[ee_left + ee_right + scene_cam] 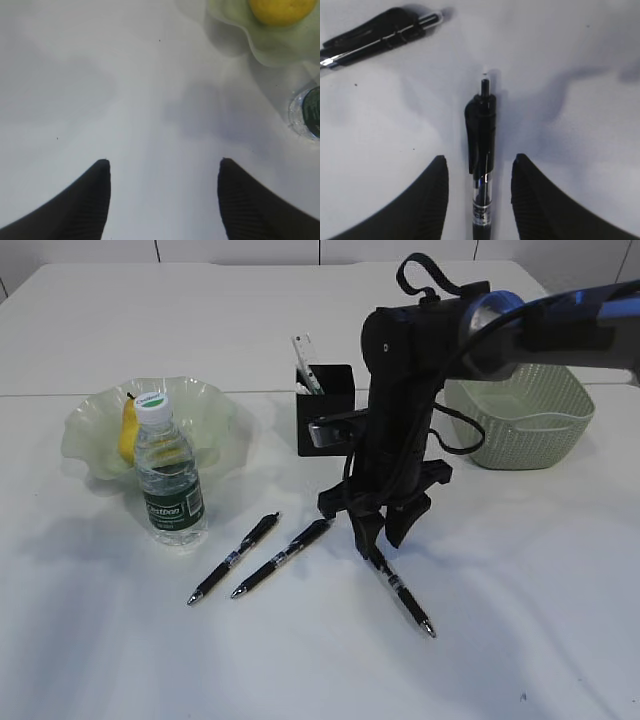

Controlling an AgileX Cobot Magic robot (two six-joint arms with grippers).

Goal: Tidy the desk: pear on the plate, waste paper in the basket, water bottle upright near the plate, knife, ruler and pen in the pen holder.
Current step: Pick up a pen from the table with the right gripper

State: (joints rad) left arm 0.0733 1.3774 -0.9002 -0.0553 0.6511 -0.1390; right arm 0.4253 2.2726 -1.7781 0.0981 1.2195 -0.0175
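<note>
The yellow pear (128, 430) lies in the wavy glass plate (215, 410), and the water bottle (168, 475) stands upright in front of it. The clear ruler (305, 360) sticks out of the black pen holder (335, 390). My right gripper (380, 538) points down, open, with a black pen (481, 130) lying on the table between its fingers (427, 200), untouched. My left gripper (164, 162) hangs open over bare table, left of the plate (235, 25), the pear (280, 10) and the bottle (312, 112). The knife and waste paper are out of view.
Two more black pens (235, 557) (283, 557) lie side by side left of my right gripper. The sage-green basket (560, 430) stands at the right behind the right arm. One of those pens (380, 35) shows at the top left of the right wrist view.
</note>
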